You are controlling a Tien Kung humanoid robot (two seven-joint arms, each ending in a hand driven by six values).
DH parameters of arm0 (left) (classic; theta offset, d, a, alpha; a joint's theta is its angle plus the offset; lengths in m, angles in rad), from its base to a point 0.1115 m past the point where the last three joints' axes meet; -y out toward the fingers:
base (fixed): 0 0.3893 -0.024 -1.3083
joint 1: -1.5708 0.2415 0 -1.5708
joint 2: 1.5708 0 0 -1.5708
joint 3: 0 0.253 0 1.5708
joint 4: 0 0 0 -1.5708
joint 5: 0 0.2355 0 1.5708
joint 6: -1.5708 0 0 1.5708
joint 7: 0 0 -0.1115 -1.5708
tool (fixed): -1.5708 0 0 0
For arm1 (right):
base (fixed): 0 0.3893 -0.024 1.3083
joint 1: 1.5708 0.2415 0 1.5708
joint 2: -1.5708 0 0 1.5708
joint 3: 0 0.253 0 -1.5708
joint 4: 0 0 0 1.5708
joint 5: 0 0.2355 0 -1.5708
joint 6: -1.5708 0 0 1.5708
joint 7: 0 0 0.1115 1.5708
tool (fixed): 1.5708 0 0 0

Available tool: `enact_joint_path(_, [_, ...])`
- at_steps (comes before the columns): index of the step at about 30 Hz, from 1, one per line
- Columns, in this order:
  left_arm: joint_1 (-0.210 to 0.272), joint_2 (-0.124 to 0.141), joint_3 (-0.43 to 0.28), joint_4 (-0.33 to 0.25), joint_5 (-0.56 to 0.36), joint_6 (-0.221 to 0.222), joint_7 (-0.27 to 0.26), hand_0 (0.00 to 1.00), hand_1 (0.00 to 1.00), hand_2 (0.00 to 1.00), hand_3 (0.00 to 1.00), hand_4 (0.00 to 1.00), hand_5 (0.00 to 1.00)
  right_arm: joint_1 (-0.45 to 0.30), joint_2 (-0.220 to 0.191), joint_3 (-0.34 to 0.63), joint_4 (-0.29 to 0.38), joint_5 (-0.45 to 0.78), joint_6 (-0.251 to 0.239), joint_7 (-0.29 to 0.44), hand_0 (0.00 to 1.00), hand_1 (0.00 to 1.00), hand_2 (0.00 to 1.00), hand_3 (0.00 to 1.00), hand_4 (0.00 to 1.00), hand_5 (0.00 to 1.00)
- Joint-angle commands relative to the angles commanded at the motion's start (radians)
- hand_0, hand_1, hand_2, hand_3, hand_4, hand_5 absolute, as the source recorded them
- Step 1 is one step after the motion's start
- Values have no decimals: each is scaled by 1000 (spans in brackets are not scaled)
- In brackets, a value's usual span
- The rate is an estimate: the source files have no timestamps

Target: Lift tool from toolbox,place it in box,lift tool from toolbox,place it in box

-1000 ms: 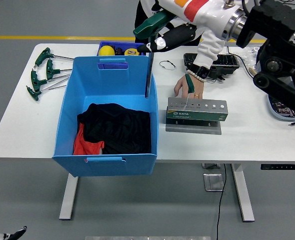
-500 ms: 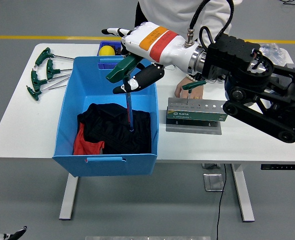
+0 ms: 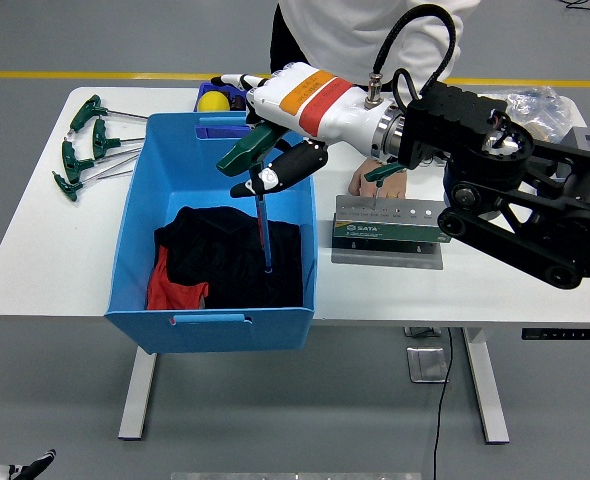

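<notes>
A: Holding a T-handle tool in the right hand, fingers wrapped round the green handle, shaft pointing down into the blue box near its right wall. Tip hanging just over the black cloth. Left hand just in view at the bottom-left corner.

B: Yep. Risky bit: letting go from there could bounce the shaft off the right wall, or snag it in the cloth and leave it standing up.

A: Also a person's hand parked at the back of the toolbox, near the tabletop's far edge, fingers on another tool. Swinging back for number 2 could clip it.
</notes>
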Motion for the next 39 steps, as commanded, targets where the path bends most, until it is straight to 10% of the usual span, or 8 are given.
enact_joint_path(11, [-2, -11, -64, 0, 51, 8, 6, 595, 514, 666, 699, 755, 694, -8, 17, -21, -12, -2, 5, 5, 2, 2, 998, 2, 998, 809])
enact_joint_path(12, [-2, -13, -77, 0, 66, 8, 9, 598, 513, 666, 698, 756, 694, -10, 20, -23, -15, -3, 5, 6, 2, 2, 2, 2, 998, 809])
enact_joint_path(39, [-5, -14, -68, 0, 59, 0, 10, 608, 515, 670, 697, 755, 691, -27, 35, -57, -65, 19, -3, 9, 2, 2, 2, 2, 998, 808])
